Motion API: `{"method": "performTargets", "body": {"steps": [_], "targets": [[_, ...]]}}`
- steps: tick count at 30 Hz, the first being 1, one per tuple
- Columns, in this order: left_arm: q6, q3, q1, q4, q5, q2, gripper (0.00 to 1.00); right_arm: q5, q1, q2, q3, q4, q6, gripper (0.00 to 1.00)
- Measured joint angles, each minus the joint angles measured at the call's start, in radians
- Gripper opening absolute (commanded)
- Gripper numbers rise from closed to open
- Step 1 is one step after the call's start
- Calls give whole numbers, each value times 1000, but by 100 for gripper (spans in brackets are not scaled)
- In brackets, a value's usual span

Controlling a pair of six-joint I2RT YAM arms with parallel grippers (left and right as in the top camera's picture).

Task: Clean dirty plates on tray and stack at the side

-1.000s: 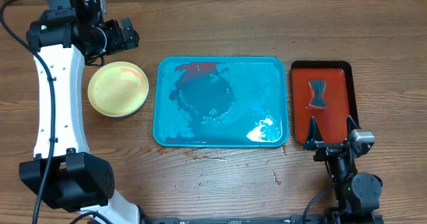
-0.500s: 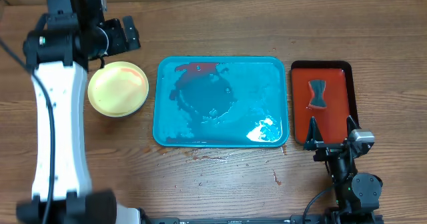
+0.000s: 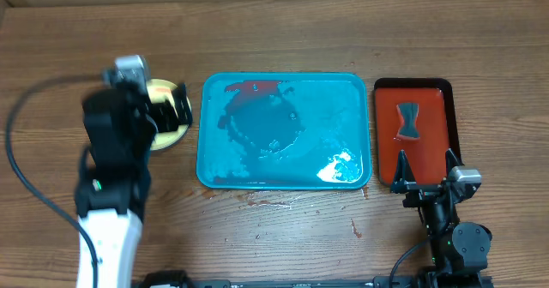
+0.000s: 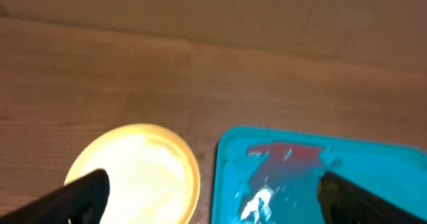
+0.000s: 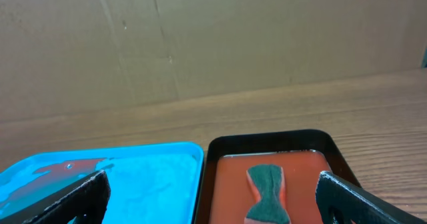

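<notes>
A pale yellow-green plate stack (image 3: 161, 90) sits on the table left of the teal tray (image 3: 343, 108); how many plates it holds cannot be told. No light blue-white plate shows. The tray holds no plates, only wet streaks and a red sauce smear (image 3: 253, 87). My left gripper (image 3: 176, 110) is open and empty above the plate's right edge, and the arm is blurred and hides most of the plate. In the left wrist view the plate (image 4: 133, 174) and tray (image 4: 320, 177) lie between the open fingers (image 4: 213, 207). My right gripper (image 3: 426, 182) is open and empty.
A narrow red tray (image 3: 433, 108) with a dark rim stands right of the teal tray and holds a dark bow-shaped sponge (image 3: 408, 121). The right wrist view shows the open fingers (image 5: 220, 211), the sponge (image 5: 268, 191) and the teal tray (image 5: 100, 177). A cardboard wall stands behind the table.
My left arm has swung from behind the plate stack toward the table's front and now covers most of it. The right arm has not moved.
</notes>
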Motion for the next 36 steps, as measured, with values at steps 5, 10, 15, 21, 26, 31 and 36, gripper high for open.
{"method": "performTargets", "body": {"steps": [5, 10, 15, 21, 26, 31, 36], "targets": [[122, -292, 0, 229, 58, -211, 100, 0, 0, 0, 0, 0, 0, 100], [258, -524, 0, 349, 141, -459, 100, 0, 0, 0, 0, 0, 0, 100], [334, -664, 0, 370, 169, -635, 100, 0, 0, 0, 0, 0, 0, 100], [381, -774, 0, 396, 170, -796, 100, 0, 0, 0, 0, 0, 0, 100], [397, -874, 0, 398, 166, -912, 100, 0, 0, 0, 0, 0, 0, 100], [412, -883, 0, 327, 150, -972, 99, 0, 0, 0, 0, 0, 0, 100], [411, -885, 0, 289, 135, -1015, 100, 0, 0, 0, 0, 0, 0, 100]]}}
